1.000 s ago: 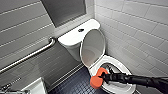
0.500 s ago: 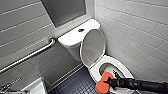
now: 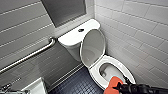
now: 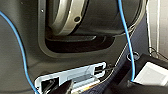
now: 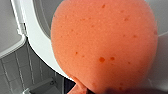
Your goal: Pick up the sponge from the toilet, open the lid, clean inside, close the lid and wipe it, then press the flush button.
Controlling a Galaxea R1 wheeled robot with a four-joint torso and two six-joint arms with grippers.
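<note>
Right gripper (image 3: pixel 119 87): reaches in from the near right, jaws clamped on the narrow waist of the sponge (image 3: pixel 112 85). In the right wrist view the foam puckers where it is pinched.

Sponge: held over the near rim of the toilet (image 3: pixel 126 72), one lobe projecting on each side of the gripper. Orange face up, pale blue layer on the far side.

Handling, judged: light, soft, easily squashed. Held by the middle it may still fold under pressure. This hold at the narrow waist should keep it flatter against slick porcelain.

Beyond: lid (image 3: pixel 92 47) stands raised against the tank (image 3: pixel 72 37). Flush button (image 3: pixel 80 30) sits on the tank top, far left, well apart.
</note>
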